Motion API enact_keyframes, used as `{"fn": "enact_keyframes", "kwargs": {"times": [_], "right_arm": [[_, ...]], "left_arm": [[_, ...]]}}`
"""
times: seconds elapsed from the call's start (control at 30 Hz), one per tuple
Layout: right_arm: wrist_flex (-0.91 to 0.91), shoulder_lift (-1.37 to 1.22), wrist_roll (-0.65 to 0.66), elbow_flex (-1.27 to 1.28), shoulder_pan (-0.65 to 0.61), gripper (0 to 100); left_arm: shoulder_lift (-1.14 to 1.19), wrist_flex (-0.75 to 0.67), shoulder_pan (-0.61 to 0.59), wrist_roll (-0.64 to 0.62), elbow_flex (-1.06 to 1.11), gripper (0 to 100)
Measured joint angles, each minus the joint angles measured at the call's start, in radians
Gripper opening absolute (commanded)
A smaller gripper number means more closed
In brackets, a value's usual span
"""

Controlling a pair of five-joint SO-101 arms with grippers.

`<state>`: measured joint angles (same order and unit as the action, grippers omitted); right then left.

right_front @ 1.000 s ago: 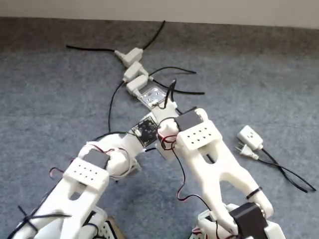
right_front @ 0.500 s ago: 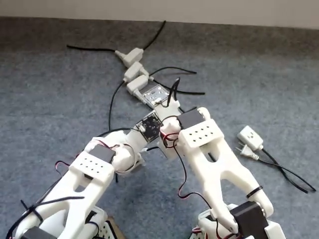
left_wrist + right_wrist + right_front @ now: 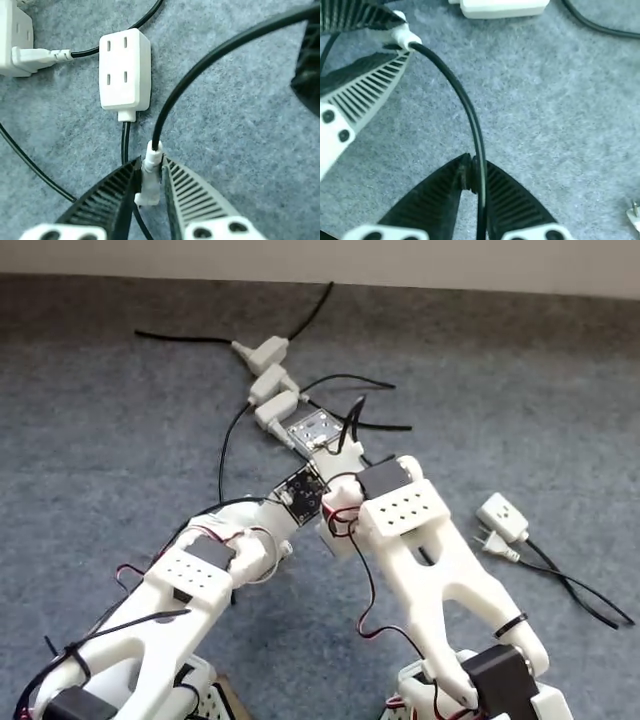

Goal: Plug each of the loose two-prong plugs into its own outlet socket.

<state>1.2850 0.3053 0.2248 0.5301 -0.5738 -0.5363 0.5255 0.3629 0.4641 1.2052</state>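
The grey carpet [image 3: 110, 470] is carrying everything. The left arm [image 3: 185, 585] and the right arm [image 3: 420, 540] are leaning in side by side, with their wrists almost touching. The left jaws are clamping shut on a white two-prong plug, and the right jaws are pinching closed on that plug's black cable.

Just ahead of the left jaws, a white outlet block [image 3: 125, 70] is lying flat with its slots facing up. It is sitting near the held plug but apart from it, and its own black lead [image 3: 125, 142] is running back beside the jaws. Further ahead and off to one side, a second outlet block [image 3: 14, 37] is holding an inserted plug [image 3: 32, 55]. Well apart from the right jaws, on the side away from the left jaws, a third outlet block [image 3: 500, 514] is resting with a loose plug [image 3: 495, 543] just beside it.

The held plug [image 3: 149, 180] is sitting between the tips of the left jaws, cable end pointing out. The black cable [image 3: 459, 94] is arcing from it straight into the right jaws.
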Motion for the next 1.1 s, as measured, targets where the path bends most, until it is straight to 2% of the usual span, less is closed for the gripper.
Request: {"fn": "enact_keyframes", "kwargs": {"times": [0.4, 0.47, 0.6, 0.7, 0.87, 1.1], "right_arm": [[0.000, 0.000, -0.003, 0.000, 0.000, 1.9], [0.002, 0.000, -0.029, 0.000, 0.008, 6.9], [0.005, 0.003, -0.058, -0.008, 0.055, 24.1], [0.044, 0.046, -0.061, -0.061, 0.058, 29.8], [0.120, 0.144, -0.061, -0.158, 0.040, 30.0], [0.123, 0.302, -0.063, -0.215, 0.049, 30.0]], "left_arm": [[0.003, -0.035, 0.000, 0.000, 0.008, 1], [0.003, -0.035, 0.000, 0.000, 0.008, 1], [-0.026, -0.038, 0.000, 0.000, 0.012, 1], [-0.097, -0.037, 0.000, -0.002, 0.054, 1], [-0.278, -0.097, -0.021, -0.003, 0.163, 1], [-0.549, -0.106, -0.020, -0.026, 0.321, 1]]}}
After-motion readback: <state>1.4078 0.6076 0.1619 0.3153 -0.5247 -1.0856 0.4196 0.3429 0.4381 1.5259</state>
